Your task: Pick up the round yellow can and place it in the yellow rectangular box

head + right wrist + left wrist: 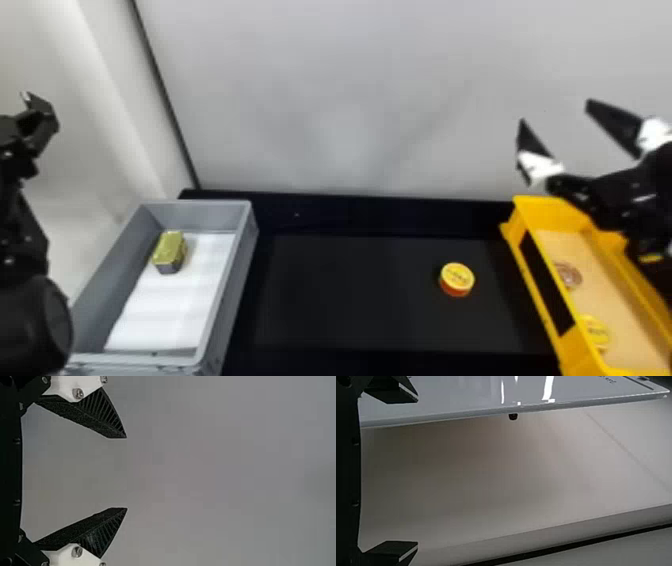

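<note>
One round yellow can (457, 279), its lid yellow and its side orange-red, sits upright on the black surface (350, 295). It is lower than the right claw (556, 112), to its left and nearer the robot, well apart from it. The right claw is wide, its two black fingers spread with nothing between them.

To the right of the can, and below the right claw, is the yellow rectangular box (537, 270), open at the top, with a tan bottom. Part of the right arm passes in front of the box's far right side. Two round things lie inside: a brown ringed disc (569, 275), which is the one closer to the right claw, and, farther from that claw, a yellow disc-shaped item (595, 334). The box's side wall hides part of each.

To the left of the can, well apart from it, is a grey box (247, 250), lower than the left claw (42, 117) and to its right. A white sheet (170, 310) covers much of its floor, and a gold-lidded tin (170, 250) with a darker side sits toward the far end. The left claw is empty too, its fingers set far apart. Beyond the surface stands a plain pale grey wall (350, 100).
</note>
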